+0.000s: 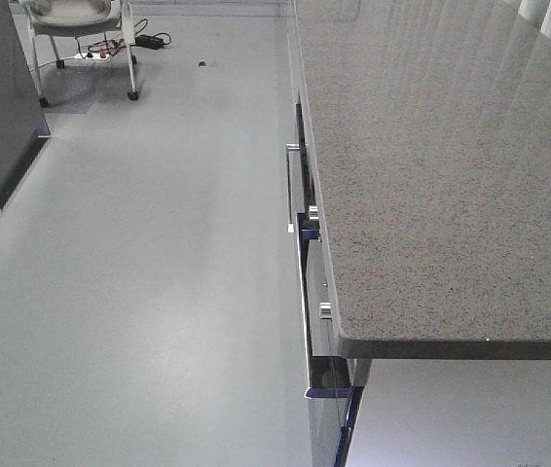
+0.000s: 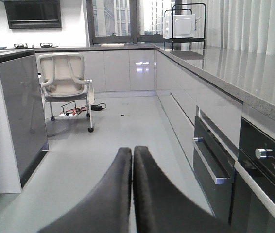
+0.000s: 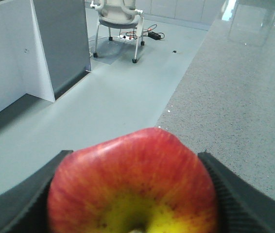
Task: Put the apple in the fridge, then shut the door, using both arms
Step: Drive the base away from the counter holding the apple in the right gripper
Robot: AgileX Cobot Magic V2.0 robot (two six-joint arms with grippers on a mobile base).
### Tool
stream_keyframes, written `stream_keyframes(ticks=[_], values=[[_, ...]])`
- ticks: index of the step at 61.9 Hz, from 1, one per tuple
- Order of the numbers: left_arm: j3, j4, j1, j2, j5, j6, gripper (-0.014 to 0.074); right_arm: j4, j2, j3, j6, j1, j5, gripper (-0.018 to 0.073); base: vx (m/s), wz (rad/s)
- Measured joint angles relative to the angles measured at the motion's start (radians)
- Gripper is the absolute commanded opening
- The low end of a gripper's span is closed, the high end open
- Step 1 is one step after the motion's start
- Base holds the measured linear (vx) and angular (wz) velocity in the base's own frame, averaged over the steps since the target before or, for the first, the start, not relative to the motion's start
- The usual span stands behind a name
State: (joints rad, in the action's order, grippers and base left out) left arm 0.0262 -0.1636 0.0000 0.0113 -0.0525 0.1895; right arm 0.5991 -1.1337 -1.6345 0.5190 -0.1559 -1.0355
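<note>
The apple [image 3: 132, 184], red with a yellowish top, fills the bottom of the right wrist view. My right gripper [image 3: 133, 160] is shut on it, with a black finger [image 3: 225, 189] pressed to each side. It hangs over the edge of the speckled countertop [image 3: 244, 97]. In the left wrist view my left gripper [image 2: 132, 150] is shut with nothing in it, its two dark fingers [image 2: 115, 194] touching above the grey floor. Neither gripper shows in the exterior view. The fridge and its door are out of view.
A speckled stone countertop [image 1: 451, 175] runs along the right, with drawer and oven handles [image 1: 292, 185] sticking out below its edge. A dark grey counter block [image 2: 21, 116] stands at the left. An office chair [image 2: 64, 82] and floor cables [image 2: 79, 109] lie ahead.
</note>
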Motion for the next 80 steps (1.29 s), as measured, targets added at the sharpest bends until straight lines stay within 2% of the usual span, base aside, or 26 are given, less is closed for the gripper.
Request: stream_keyframes(ticks=[54, 80], values=[[0.0, 0.0, 0.0, 0.0, 0.0, 0.0, -0.0006, 0.009, 0.013, 0.0, 0.001, 0.0, -0.01, -0.0007, 0.0, 0.0], [0.0, 0.0, 0.0, 0.0, 0.0, 0.0, -0.0006, 0.009, 0.013, 0.0, 0.001, 0.0, -0.01, -0.0007, -0.02, 0.19]])
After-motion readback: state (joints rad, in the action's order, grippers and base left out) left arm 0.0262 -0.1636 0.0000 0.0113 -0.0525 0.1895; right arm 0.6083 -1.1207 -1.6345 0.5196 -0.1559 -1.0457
